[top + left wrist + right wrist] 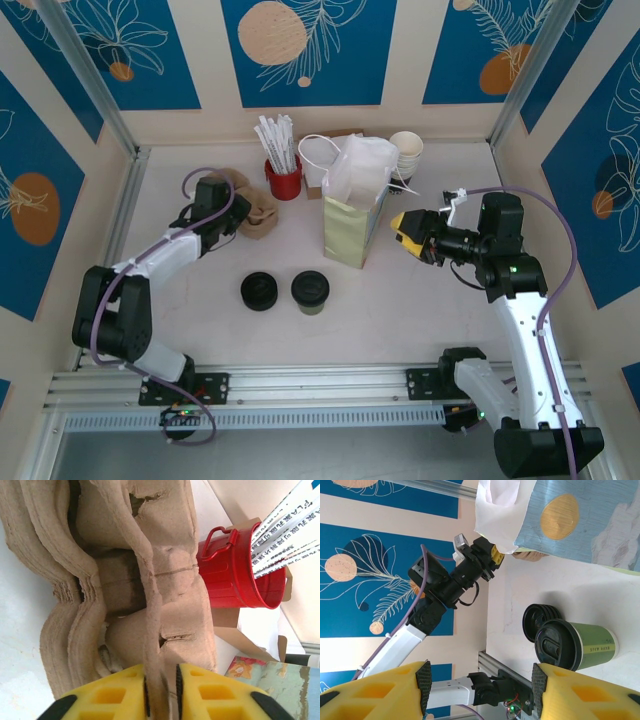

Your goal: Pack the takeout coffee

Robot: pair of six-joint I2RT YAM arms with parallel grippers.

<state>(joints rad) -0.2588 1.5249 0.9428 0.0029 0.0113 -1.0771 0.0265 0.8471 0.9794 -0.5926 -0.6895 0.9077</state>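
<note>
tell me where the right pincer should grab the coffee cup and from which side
Grip the olive paper wall of the coffee cup under its black lid, coming in level from its right. It stands upright, and the stack of loose lids sits close on its left, while the right pincer is open on the other side.

Coffee cup [310,292], in front of the bag [345,240], is showing olive-green sides, black lid. Bag is wearing pale yellow-green, blue-and-orange print. Bucket [284,183] left of bag is showing red; cup trays [258,212], brown.
</note>
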